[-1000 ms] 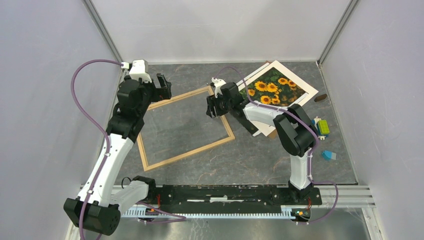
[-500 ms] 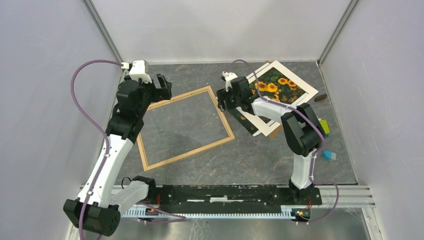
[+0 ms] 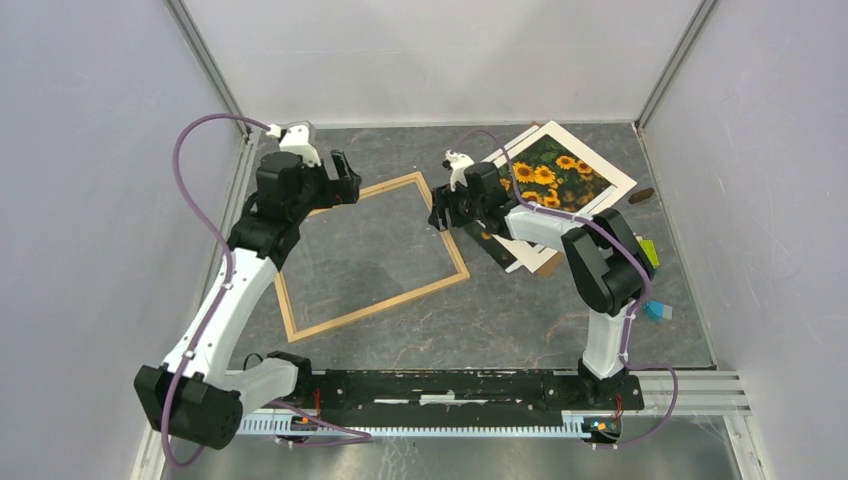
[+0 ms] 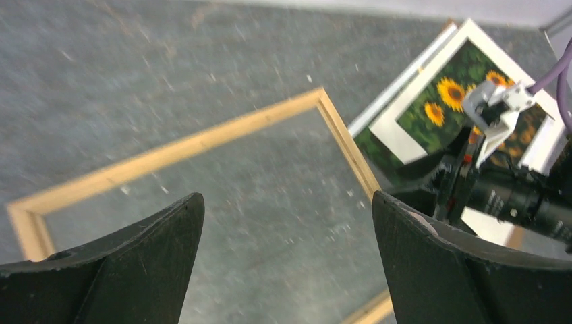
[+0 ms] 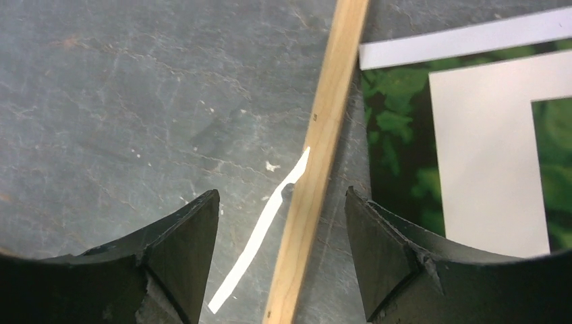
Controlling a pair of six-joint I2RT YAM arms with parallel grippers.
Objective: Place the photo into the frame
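Note:
The frame (image 3: 385, 303), thin light wood, lies flat on the dark table left of centre. The photo (image 3: 550, 178), orange sunflowers on dark green, lies at the back right, partly under a white mat (image 3: 610, 172). My right gripper (image 3: 440, 212) is open and low, with its jaws on either side of the frame's right rail (image 5: 317, 155); the photo's green edge (image 5: 394, 135) is just right of it. My left gripper (image 3: 345, 180) is open and empty, held above the frame's far left part. The left wrist view shows the frame (image 4: 202, 142) and the photo (image 4: 445, 94).
A brown backing board (image 3: 545, 265) sticks out under the photo's near corner. Small coloured blocks (image 3: 643, 255) and a blue piece (image 3: 657, 310) lie at the right. A white streak (image 5: 260, 229) shows just left of the rail. Enclosure walls stand close on three sides.
My right gripper has moved right, from inside the frame opening to the frame's right rail. My left arm has moved slightly right, its gripper still over the frame's far rail.

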